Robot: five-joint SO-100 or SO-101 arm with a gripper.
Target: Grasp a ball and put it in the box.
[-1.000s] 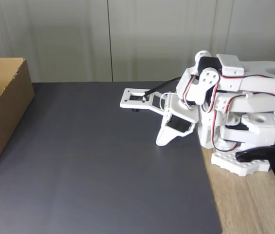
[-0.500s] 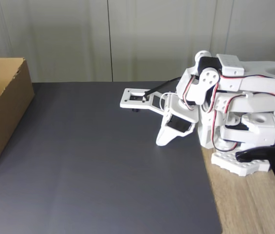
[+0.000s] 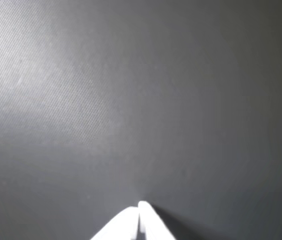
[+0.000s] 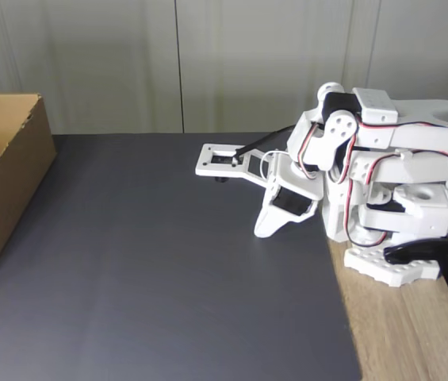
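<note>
While the white arm [image 4: 382,175] sat folded at three o'clock in the fixed view, its gripper [image 4: 262,230] pointed nearly level over the dark mat [image 4: 160,262], fingertips pressed together in the wrist view [image 3: 139,212] and holding nothing. The box [image 4: 5,182] stood open-topped at nine o'clock, well apart from the gripper.

A: What's cut off?
B: The box [image 4: 5,175], by the fixed view's left edge, at the counter's [image 4: 168,278] left side.
A: And the pincer [image 3: 140,212]?
B: Just its tips, at the wrist view's bottom edge.
</note>
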